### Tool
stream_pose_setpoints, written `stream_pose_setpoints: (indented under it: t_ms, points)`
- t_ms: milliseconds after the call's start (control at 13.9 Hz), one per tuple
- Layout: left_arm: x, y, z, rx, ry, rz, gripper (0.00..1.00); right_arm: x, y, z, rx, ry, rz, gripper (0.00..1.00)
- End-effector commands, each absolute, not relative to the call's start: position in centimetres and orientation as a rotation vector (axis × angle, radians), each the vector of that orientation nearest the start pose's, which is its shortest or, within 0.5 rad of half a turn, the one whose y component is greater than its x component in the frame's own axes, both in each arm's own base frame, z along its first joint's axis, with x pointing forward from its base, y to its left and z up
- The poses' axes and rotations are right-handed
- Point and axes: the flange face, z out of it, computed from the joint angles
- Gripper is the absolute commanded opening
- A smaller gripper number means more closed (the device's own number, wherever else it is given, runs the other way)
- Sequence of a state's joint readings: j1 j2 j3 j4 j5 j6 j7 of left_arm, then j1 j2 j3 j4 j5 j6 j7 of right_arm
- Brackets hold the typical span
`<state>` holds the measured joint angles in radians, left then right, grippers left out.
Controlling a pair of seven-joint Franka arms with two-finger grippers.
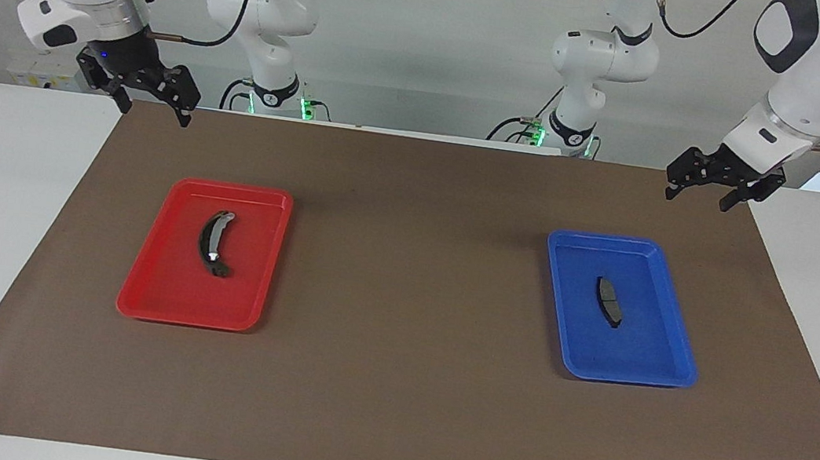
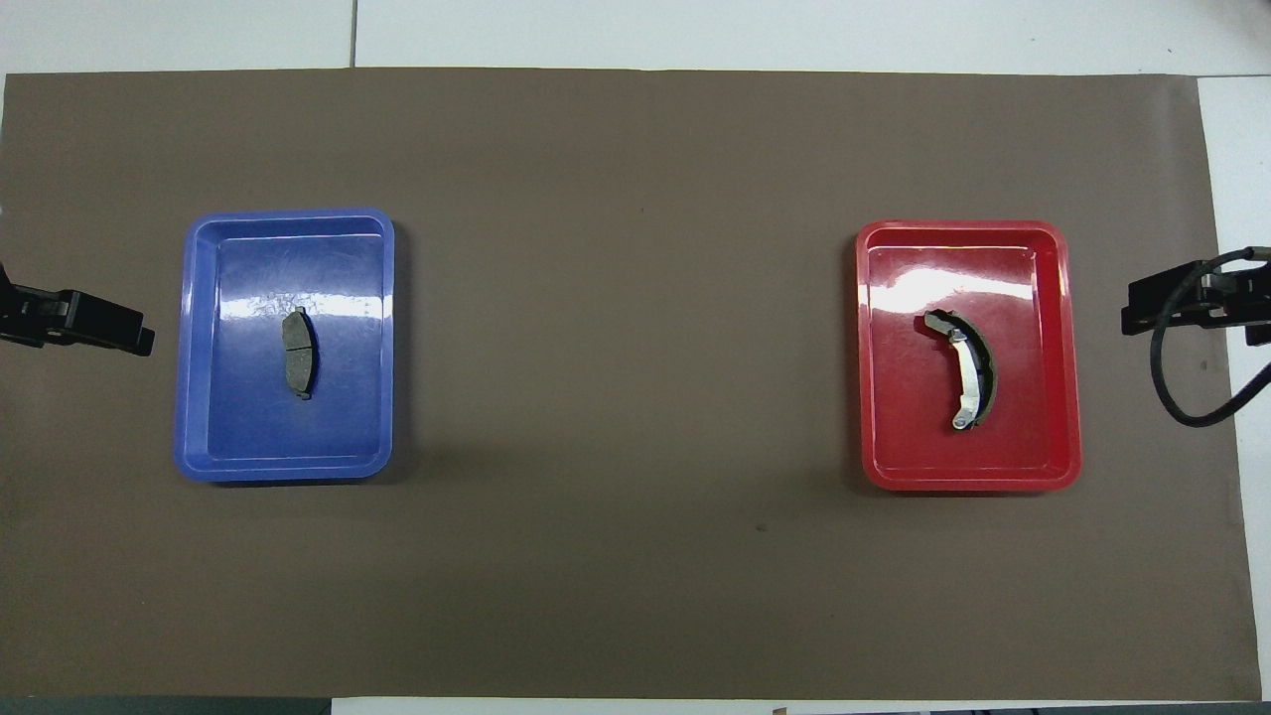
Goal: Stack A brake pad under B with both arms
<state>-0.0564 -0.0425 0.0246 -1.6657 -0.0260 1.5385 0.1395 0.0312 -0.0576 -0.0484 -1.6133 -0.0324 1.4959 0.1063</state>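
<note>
The short dark grey brake pad (image 1: pixel 609 301) lies in the blue plastic tray (image 1: pixel 664 374), the long silver-banded crescent brake piece (image 1: pixel 213 242) in the red plastic tray (image 1: pixel 139 301). Left claw (image 1: pixel 702 193) and right claw (image 1: pixel 154 109) hang spread wide, empty. No writing on either part is legible.

A robotics lab: two arms (image 1: pixel 272 14) bolted at a papered table (image 1: pixel 385 417).

Both arms wait, raised and bent down from the shoulders. Left hand (image 1: pixel 702 191) hangs in the air at its own end of the counter — fingers spread, empty. Right hand (image 1: pixel 153 107) hangs likewise at its own end — fingers apart, holding nothing, pointing straight down.
</note>
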Motion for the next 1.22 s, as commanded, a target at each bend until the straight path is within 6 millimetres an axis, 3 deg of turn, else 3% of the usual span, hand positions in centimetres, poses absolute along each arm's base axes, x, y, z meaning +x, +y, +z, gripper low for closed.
stream_pose_setpoints:
  t_ms: [0, 648, 864, 1008, 1153]
  points:
    - [52.8, -1.7, 60.3, -3.147, 0.268, 0.122, 0.99, 52.6, -1.6, 63.0, -3.165, 0.211, 0.083, 1.00]
    - [53.0, -1.5, 60.5, -3.149, 0.276, 0.095, 0.99, 52.6, -1.6, 62.9, -3.165, 0.211, 0.086, 1.00]
    - [53.0, -2.3, 60.2, -3.147, 0.290, 0.093, 0.98, 52.6, -1.6, 63.0, -3.165, 0.211, 0.083, 1.00]
    - [52.8, -2.8, 58.6, -3.143, 0.297, 0.002, 0.97, 52.6, -1.6, 63.0, -3.165, 0.211, 0.083, 1.00]
    - [52.9, -2.7, 55.5, -3.142, 0.295, -0.023, 0.97, 52.6, -1.6, 62.9, -3.165, 0.211, 0.086, 1.00]
